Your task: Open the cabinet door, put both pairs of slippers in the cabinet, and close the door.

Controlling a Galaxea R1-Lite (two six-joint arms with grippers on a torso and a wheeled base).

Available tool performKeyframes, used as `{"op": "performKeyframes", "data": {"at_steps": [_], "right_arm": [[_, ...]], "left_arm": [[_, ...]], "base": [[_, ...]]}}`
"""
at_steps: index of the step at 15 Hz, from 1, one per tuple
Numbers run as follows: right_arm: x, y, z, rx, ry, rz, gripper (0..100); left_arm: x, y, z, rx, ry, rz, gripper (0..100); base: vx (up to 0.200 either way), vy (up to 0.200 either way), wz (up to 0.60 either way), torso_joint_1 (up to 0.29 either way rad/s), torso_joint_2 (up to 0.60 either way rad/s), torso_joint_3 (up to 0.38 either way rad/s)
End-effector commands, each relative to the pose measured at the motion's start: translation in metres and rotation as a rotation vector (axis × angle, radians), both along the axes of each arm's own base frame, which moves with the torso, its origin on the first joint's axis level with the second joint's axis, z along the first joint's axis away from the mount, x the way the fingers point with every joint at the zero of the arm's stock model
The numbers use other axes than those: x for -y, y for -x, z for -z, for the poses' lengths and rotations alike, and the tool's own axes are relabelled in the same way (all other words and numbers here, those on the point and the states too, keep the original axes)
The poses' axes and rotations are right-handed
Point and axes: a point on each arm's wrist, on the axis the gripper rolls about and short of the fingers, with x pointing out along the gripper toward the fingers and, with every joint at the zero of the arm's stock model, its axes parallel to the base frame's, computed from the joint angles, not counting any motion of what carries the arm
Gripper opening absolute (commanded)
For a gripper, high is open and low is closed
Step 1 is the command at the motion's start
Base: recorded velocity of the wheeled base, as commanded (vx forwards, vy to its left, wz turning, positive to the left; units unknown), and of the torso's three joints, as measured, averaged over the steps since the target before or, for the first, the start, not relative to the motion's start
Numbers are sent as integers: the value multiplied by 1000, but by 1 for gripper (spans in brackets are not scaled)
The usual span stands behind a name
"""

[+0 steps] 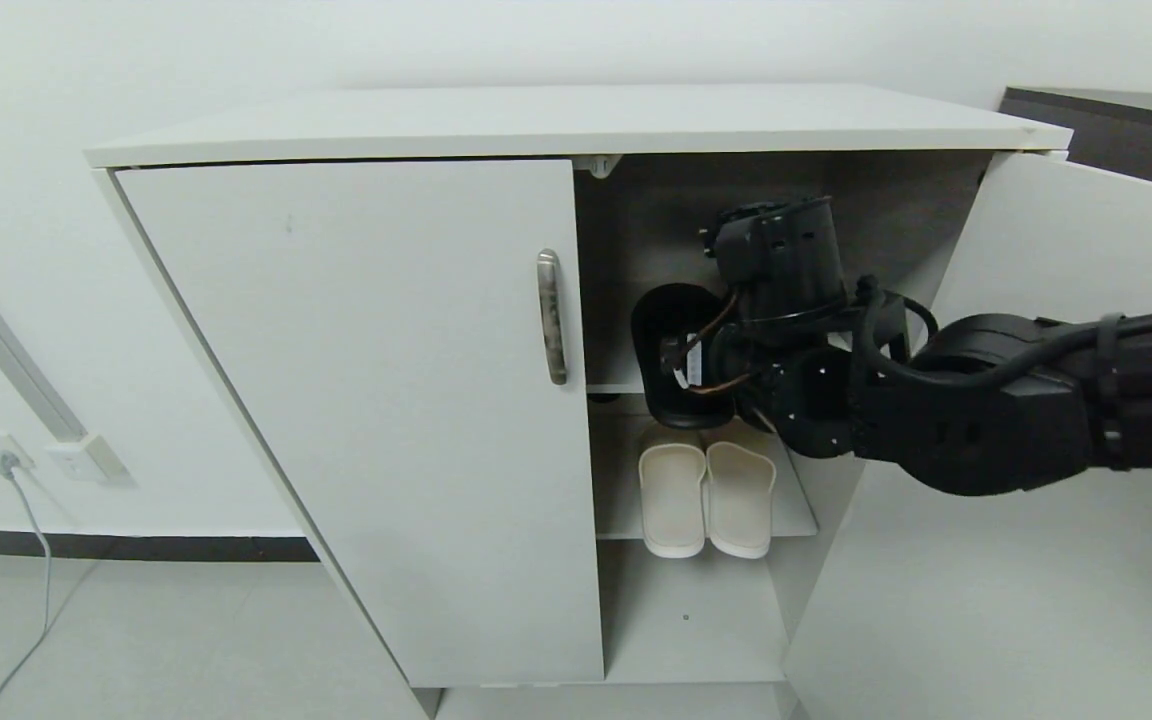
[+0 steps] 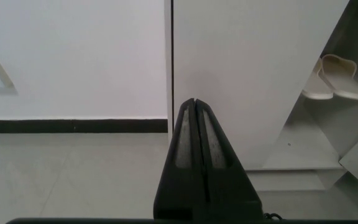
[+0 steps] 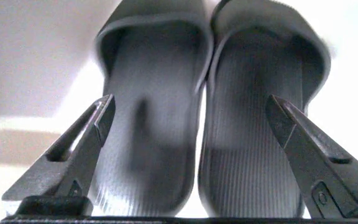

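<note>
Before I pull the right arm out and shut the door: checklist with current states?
1. White slippers on the lower shelf: ok.
2. Dark slippers inside the cabinet, at the upper shelf: ok.
3. Dark slippers lying settled on that shelf: cannot tell.
4. Right end effector open, fingers either side of the dark pair: ok.
5. Right door swung wide for withdrawal: ok.
6. Left end effector shut, outside the cabinet: ok.

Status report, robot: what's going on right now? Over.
Left end effector shut, empty, outside cabinet. Right end effector open at dark slippers, inside, above shelved white slippers. Right door open, left door shut; nothing blocking.
</note>
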Motion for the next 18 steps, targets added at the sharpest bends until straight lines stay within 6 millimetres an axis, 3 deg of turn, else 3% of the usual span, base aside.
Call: {"op": "performKeyframes", "data": {"at_steps": [1,5,6,11,18], "right_arm": [[9,38,-7,22,-24,-58,100],[22,80,10,26,-25,-147,100],[23,83,15,25,-34,-174,0],[32,96,29,20,-67,-292,0],[28,103,48,-3,-14,-328,0]], "left_arm": [[0,0,0,-1,0,0,0],[0,0,0,-1,-1,0,0],[0,0,0,-1,-1,1,0],[0,0,0,-1,-1,3,0],[0,0,0,-1,-1,3,0]], "base": [[0,0,0,0,0,0],[0,0,0,0,0,0],[0,0,0,0,0,0],[0,0,0,0,0,0],[0,0,0,0,0,0]]}}
